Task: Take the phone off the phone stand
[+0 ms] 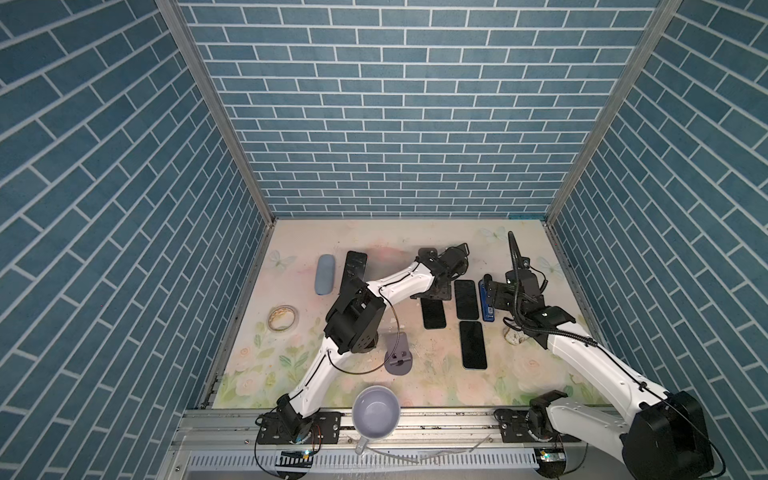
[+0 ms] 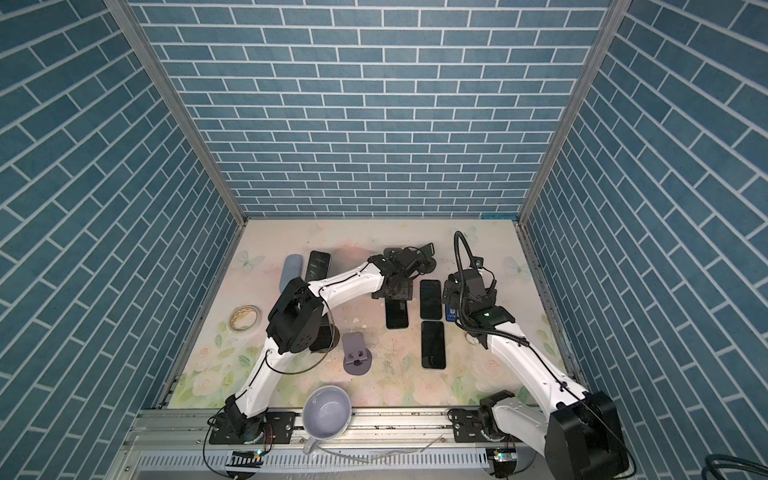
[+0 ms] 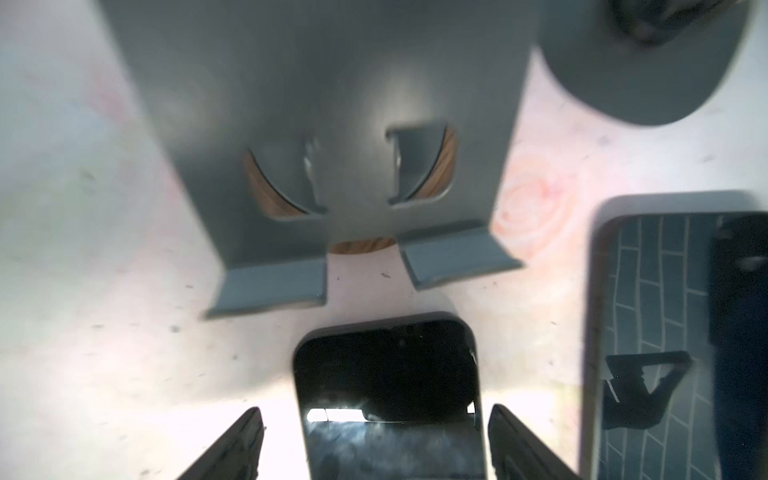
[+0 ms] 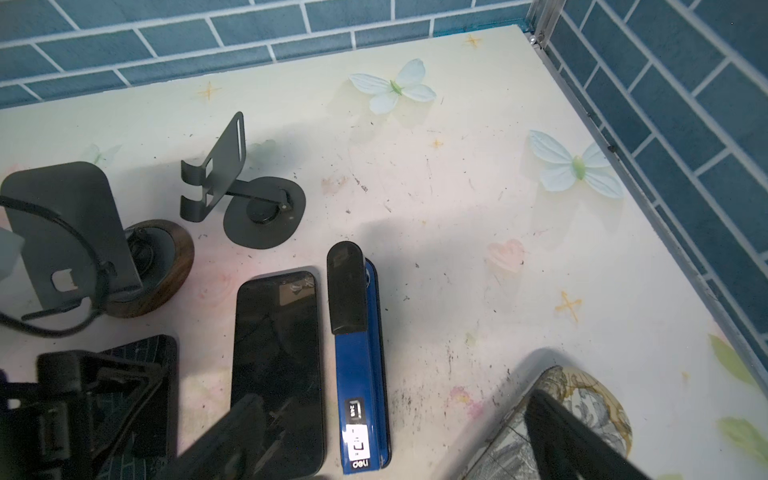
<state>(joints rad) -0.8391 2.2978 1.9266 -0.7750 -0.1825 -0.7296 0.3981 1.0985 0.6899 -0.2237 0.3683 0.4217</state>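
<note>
Phone [image 3: 386,374] lies flat on the bench [image 3: 104,374] just beside the phone stand [image 3: 332,83], between the spread fingers of the left hand [image 3: 376,411], touching neither. Right hand [image 4: 390,397] hovers, spread wide.

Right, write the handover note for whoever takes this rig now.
Left gripper: open, one finger on either side of the phone, not gripping it.
Right gripper: open and empty, above the blue stapler.
Phone: flat on the table, just in front of the grey phone stand. The stand's ledges are empty.
Done: the phone is off the stand.
Left: probably only lifting the left gripper clear.
</note>
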